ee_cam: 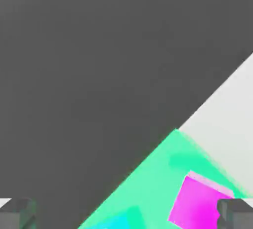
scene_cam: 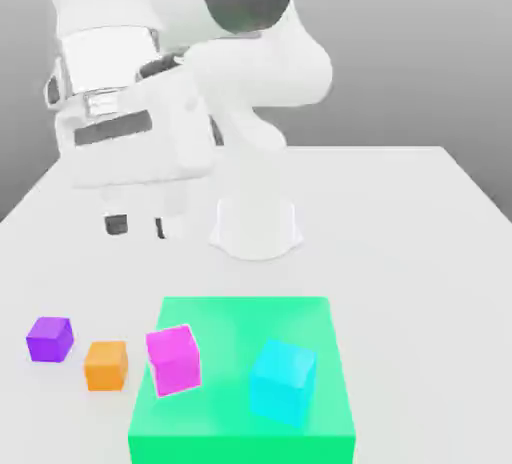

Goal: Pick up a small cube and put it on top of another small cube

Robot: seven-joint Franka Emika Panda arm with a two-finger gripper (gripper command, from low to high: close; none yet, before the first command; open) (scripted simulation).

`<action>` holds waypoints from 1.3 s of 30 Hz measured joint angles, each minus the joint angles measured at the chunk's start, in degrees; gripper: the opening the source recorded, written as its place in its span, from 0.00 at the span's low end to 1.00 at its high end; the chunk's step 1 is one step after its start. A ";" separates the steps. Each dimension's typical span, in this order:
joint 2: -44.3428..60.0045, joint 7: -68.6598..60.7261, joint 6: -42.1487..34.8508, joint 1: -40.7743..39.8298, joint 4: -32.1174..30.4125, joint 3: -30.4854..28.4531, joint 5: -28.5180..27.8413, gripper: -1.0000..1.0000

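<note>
Across the exterior view from left to right, a purple cube [scene_cam: 49, 338] sits on the white surface [scene_cam: 420, 222], then the orange cube [scene_cam: 106, 365] just beside it, both clear of the green block [scene_cam: 243, 417]. Lying free on the surface with space around it, the orange cube looks easy to reach from above. Next comes the pink cube [scene_cam: 174, 359], on the green block's left edge, slightly tilted, and to the right a cyan cube [scene_cam: 283, 382] rests on the block. That makes four cubes, one of each colour, and one block. The end effector [scene_cam: 138, 224] hangs well above and behind the cubes, fingers apart and holding nothing, so the pick appears not yet begun.
</note>
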 joint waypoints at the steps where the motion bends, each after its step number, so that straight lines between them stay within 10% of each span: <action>1: 1.95 2.09 1.13 -0.56 -0.80 -0.34 0.03 0.50; 10: 16.73 25.97 12.12 -4.20 -7.67 -6.94 -9.00 0.50; 18: 27.50 21.27 20.44 -10.36 -5.63 0.49 -1.80 0.50; 19: 28.75 20.64 21.38 -11.45 -5.39 1.78 -0.93 0.00; 39: 15.78 18.53 7.92 -5.30 -2.91 -1.54 -7.72 0.00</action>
